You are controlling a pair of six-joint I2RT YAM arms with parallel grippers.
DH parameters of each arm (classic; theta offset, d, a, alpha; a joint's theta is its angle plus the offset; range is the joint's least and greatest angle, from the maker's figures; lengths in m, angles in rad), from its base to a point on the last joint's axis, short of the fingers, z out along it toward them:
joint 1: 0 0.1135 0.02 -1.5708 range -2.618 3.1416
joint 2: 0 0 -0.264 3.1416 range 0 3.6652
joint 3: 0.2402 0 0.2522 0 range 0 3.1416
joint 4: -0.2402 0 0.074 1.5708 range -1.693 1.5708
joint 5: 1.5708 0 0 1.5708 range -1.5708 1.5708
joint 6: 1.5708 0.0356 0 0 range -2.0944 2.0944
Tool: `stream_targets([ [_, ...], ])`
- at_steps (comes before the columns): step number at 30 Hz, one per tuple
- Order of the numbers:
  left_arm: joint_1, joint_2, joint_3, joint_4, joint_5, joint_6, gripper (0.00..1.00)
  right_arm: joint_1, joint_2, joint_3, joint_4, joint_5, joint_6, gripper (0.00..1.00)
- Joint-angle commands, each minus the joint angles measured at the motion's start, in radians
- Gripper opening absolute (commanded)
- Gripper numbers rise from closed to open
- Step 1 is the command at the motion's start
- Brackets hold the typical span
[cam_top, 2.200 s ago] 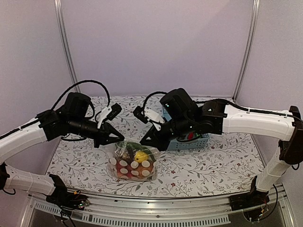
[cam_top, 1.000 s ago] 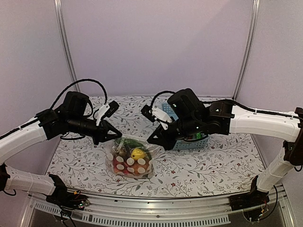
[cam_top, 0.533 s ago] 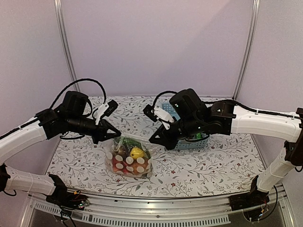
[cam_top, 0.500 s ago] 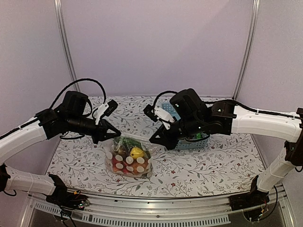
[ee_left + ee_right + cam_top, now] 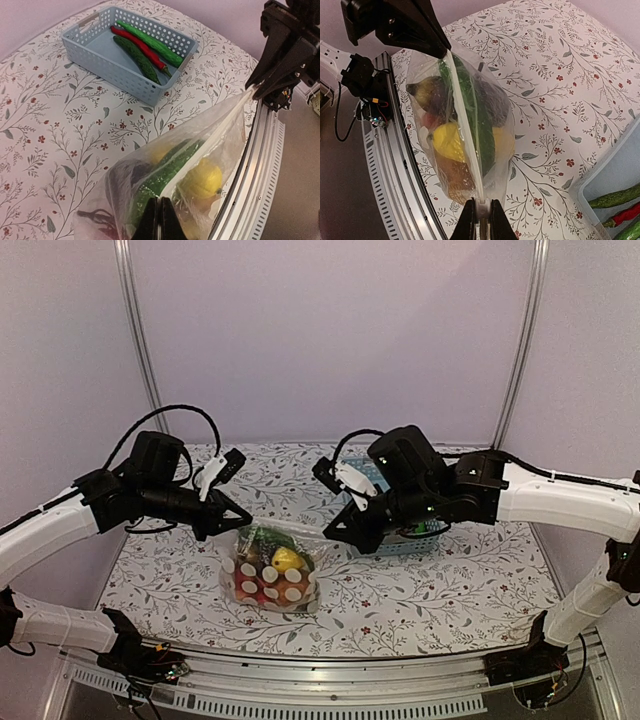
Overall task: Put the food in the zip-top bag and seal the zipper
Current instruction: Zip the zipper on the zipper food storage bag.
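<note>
The left gripper (image 5: 160, 216) has its fingers pressed together on the left corner of the mouth of the clear, floppy, white-dotted zip-top bag (image 5: 268, 575), which hangs between the two arms over the floral-patterned table (image 5: 450, 590); whether its bottom rests on the cloth I cannot tell. Inside it are a yellow lemon-like piece (image 5: 447, 140), a green cucumber (image 5: 165, 170), a dark purple eggplant (image 5: 490, 100), a brown potato (image 5: 457, 180) and red round pieces (image 5: 262, 585). Along the top, the thin clear press-seal zipper (image 5: 465, 135) is drawn taut into one straight line from corner to corner. At its other end the right gripper (image 5: 481, 216) is closed to a narrow pinch on the right corner. This looks like the sealing step: the mouth is stretched flat, but whether the strip is pressed shut along its length cannot be told. The next move probably calls for one gripper to hold its corner firm while the other slides along the strip, squeezing it. Farther right, just beside the right arm, the light-blue slotted plastic basket (image 5: 100, 60) holds a dark green cucumber (image 5: 137, 57), a long red chili (image 5: 140, 45) and a lighter green cucumber (image 5: 155, 42), so not all the food is bagged.
</note>
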Motion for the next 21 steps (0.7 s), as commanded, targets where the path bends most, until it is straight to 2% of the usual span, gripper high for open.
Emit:
stream_targets([
  [1,0.040,-0.019,0.004,-0.014,-0.064,-0.007,0.00,-0.013,-0.039,-0.021,-0.077,0.023,0.009,0.00],
  [21,0.046,-0.019,0.004,-0.019,-0.083,-0.008,0.00,-0.018,-0.063,-0.037,-0.077,0.028,0.016,0.00],
])
